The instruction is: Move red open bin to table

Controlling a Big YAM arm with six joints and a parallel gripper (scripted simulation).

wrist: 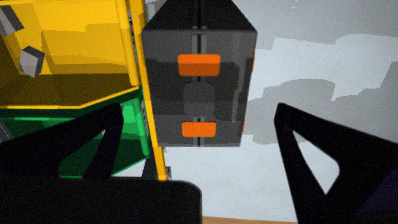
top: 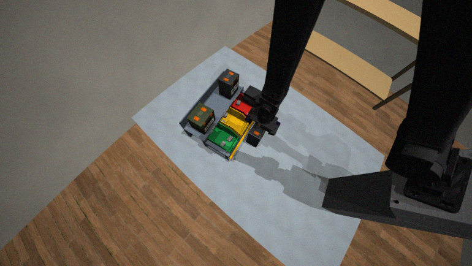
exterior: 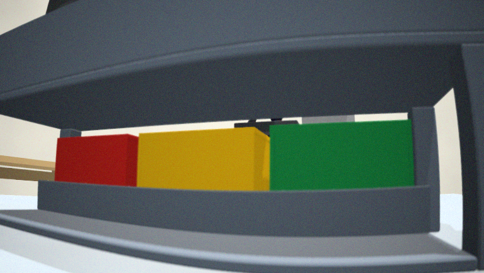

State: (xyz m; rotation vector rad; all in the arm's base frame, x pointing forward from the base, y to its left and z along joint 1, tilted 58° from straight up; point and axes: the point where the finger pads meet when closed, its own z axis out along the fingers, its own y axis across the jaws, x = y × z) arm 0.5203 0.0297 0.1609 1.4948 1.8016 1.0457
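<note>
The red open bin (top: 240,106) sits on the lower shelf of a small grey rack (top: 211,114), at the end of a row with a yellow bin (top: 234,122) and a green bin (top: 222,138). From the exterior view the red bin (exterior: 96,159) is at the left, behind the shelf lip. My gripper (top: 264,115) hangs over the rack's front edge, beside the red and yellow bins. In the wrist view the gripper (wrist: 200,150) is open and empty, with its fingers spread either side of a dark box (wrist: 200,75) on the mat. The red bin is out of the wrist view.
Two dark boxes with orange marks (top: 228,83) (top: 200,117) stand on the rack's upper deck. Another dark box (top: 255,135) stands on the mat by the rack's front. The arm's base (top: 426,184) is at the right. A wooden shelf unit stands behind.
</note>
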